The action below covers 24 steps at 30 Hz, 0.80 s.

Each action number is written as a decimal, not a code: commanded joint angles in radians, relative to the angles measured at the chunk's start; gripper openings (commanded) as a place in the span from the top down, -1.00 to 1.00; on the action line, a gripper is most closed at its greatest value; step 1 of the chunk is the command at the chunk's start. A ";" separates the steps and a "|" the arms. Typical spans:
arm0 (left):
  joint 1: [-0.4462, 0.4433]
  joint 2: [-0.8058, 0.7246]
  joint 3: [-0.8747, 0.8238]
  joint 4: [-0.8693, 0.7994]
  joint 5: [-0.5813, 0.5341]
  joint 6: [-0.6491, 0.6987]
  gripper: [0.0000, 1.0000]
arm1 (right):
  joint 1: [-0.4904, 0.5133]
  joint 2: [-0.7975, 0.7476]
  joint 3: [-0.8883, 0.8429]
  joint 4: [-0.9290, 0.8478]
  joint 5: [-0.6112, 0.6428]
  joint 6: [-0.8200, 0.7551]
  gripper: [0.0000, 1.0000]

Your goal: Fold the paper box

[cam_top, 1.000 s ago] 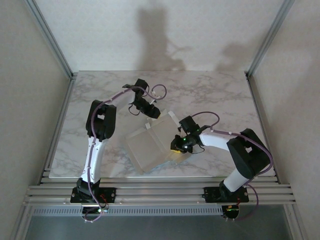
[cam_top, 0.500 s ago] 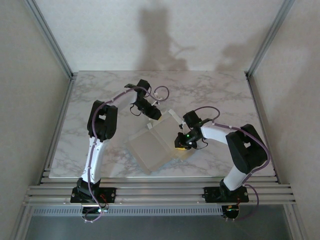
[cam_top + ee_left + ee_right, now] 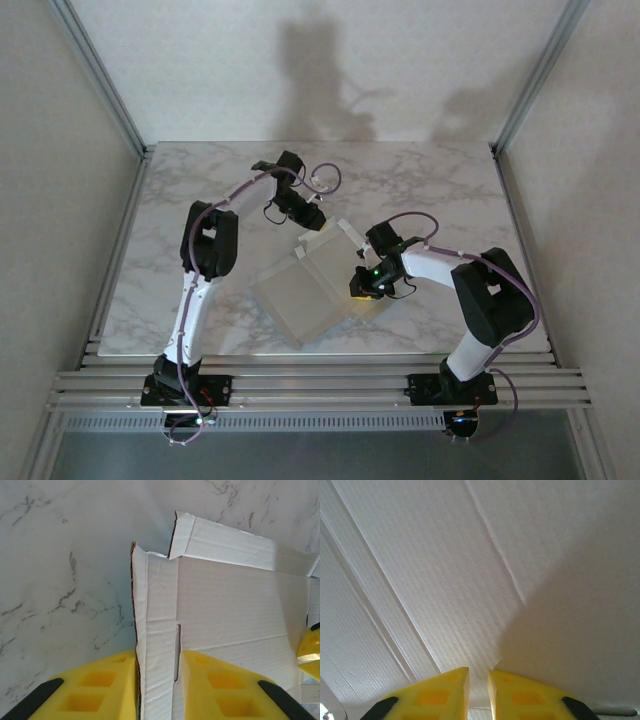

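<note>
The right claw (image 3: 478, 682) is nearly closed, its yellow fingers a little apart over the paper box (image 3: 445, 570), whose pale face lies before it. The left claw (image 3: 159, 685) stands partly open, astride the box's slotted edge strip; whether it touches, I cannot tell. The box lies mid-worktop (image 3: 200, 190), opened out flat between the arms. The worktop is white marble-patterned, with pale walls (image 3: 300, 60) around it and aluminium rails (image 3: 320, 385) at its near edge.

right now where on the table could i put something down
Bare table at the far right corner, behind the right arm, and along the left edge, outside the left arm. Crowded mid-table, where both jaws are over the paper box.
</note>
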 commanded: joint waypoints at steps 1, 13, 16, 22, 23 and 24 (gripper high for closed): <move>-0.002 0.032 0.048 -0.066 -0.007 0.021 0.44 | -0.005 0.040 -0.006 -0.066 0.054 -0.014 0.62; -0.002 0.042 0.049 -0.088 -0.030 0.033 0.57 | -0.006 0.040 -0.012 -0.059 0.054 -0.010 0.58; -0.002 0.041 0.049 -0.087 -0.033 0.031 0.62 | -0.006 0.037 -0.013 -0.056 0.052 -0.009 0.59; -0.005 0.041 0.048 -0.085 -0.029 0.034 0.75 | -0.006 0.030 -0.014 -0.059 0.054 -0.009 0.58; -0.004 0.041 0.048 -0.085 -0.030 0.036 0.76 | -0.006 0.028 -0.014 -0.058 0.054 -0.008 0.58; -0.005 0.041 0.046 -0.083 -0.030 0.036 0.76 | -0.006 0.026 -0.015 -0.058 0.052 -0.007 0.58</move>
